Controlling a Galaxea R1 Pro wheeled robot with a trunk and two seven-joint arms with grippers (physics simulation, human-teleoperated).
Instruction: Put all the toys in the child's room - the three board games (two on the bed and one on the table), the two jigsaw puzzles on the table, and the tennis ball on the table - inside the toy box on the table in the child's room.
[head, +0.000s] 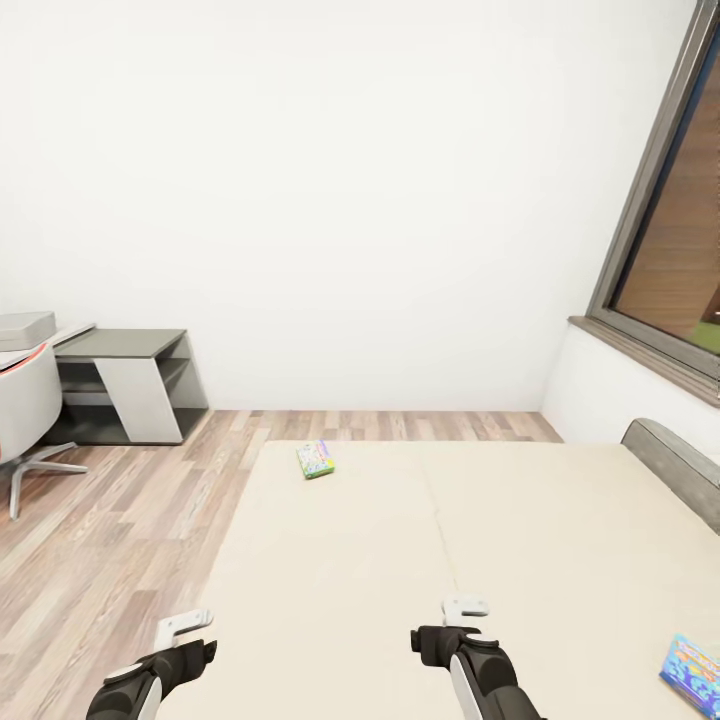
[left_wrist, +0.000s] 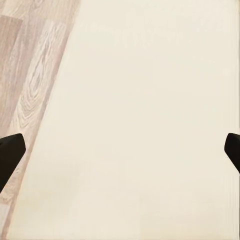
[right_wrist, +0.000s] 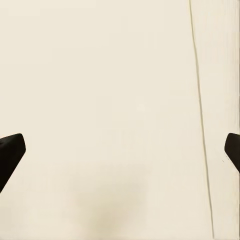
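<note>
Both grippers hang low over the near end of the bed (head: 520, 540), holding nothing. Furthest left, the left gripper (left_wrist: 120, 150) has its fingers spread wide, poised just above the mattress's left edge where it borders the wood-plank floor (head: 120, 540); the right gripper (right_wrist: 120, 150) is equally wide apart, over bare mattress beside the centre seam. At the room's left side a white chair (head: 25, 410) stands before the table (head: 60, 340), with the light grey toy box (head: 25, 328) on its top and a lower dark grey unit (head: 130, 385) next to it against the white wall. A green-edged board game (head: 316, 459) lies flat near the bed's far left corner. A blue board game (head: 692, 672) lies at the near right edge, below the grey headboard (head: 675, 465) and the dark-framed window (head: 670, 230).
</note>
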